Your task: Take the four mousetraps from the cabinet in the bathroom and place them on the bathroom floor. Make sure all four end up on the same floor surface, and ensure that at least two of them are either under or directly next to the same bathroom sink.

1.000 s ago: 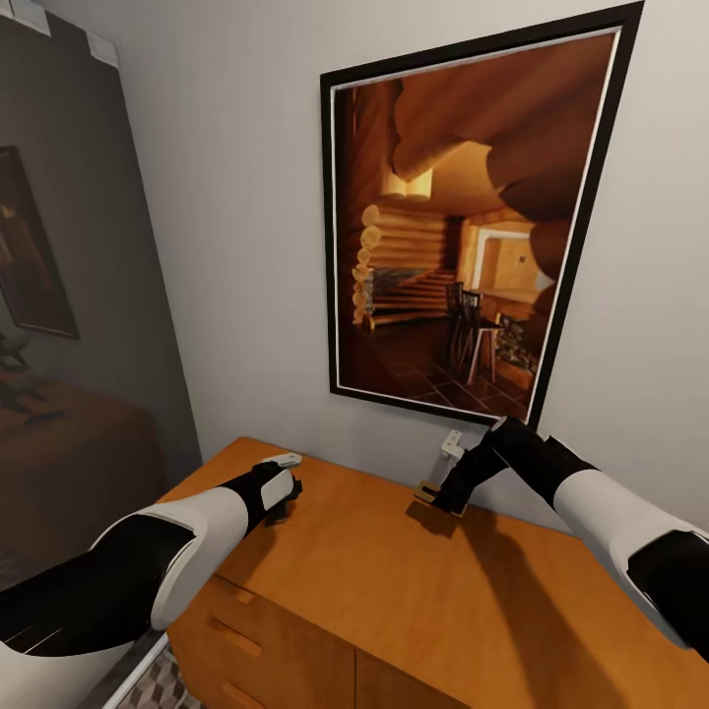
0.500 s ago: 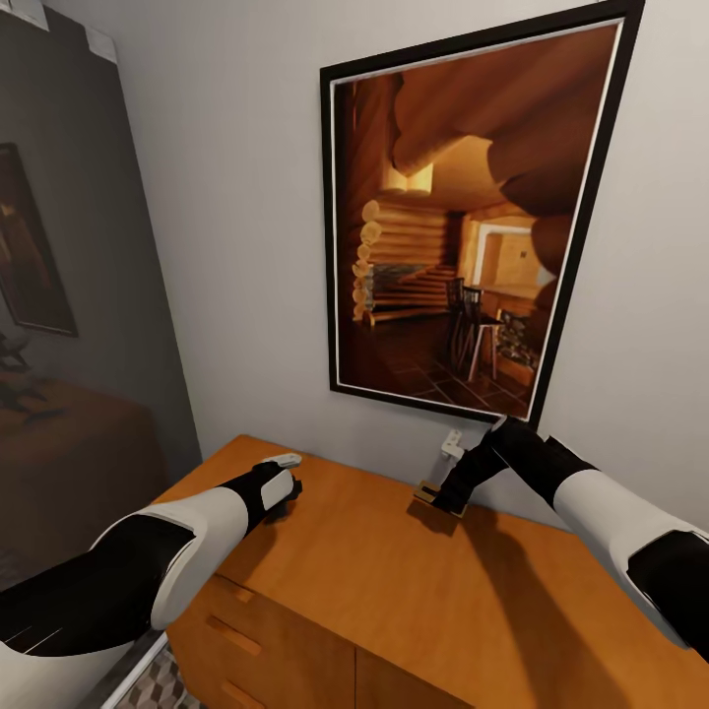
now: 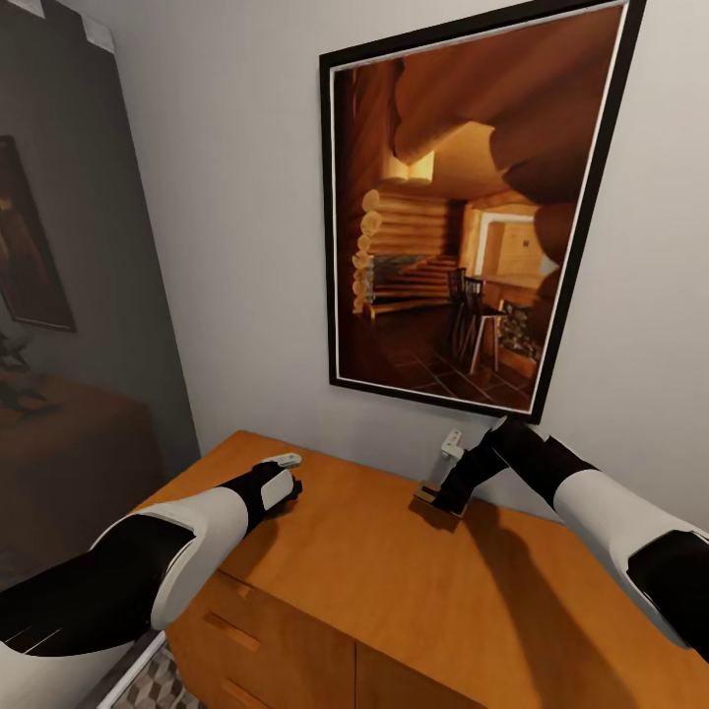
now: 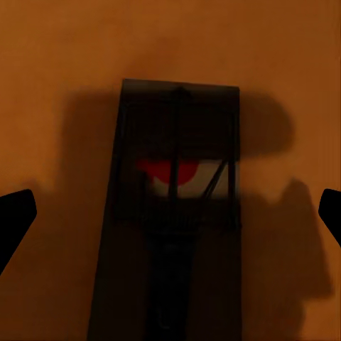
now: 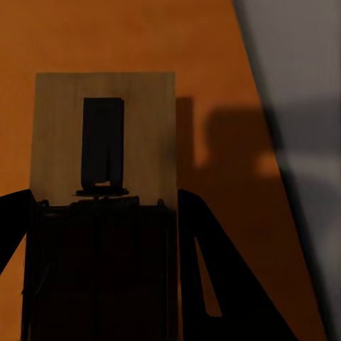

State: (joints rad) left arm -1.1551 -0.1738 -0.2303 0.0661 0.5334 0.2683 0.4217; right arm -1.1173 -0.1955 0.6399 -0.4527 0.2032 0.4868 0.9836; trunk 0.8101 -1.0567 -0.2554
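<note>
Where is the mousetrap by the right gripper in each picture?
Head: mousetrap at the right gripper, near the wall.
Right wrist: it lies between the fingers.
Left wrist: a different mousetrap, in shadow.
Shared landmark: the orange cabinet top.

text: none legible | labels: none | brands: none | numbers: none

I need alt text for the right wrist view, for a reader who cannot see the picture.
A small wooden mousetrap with a dark metal part sits between the two dark fingers of the right end effector, just above the orange-brown cabinet top. A grey wall runs along one side of the cabinet.
</note>
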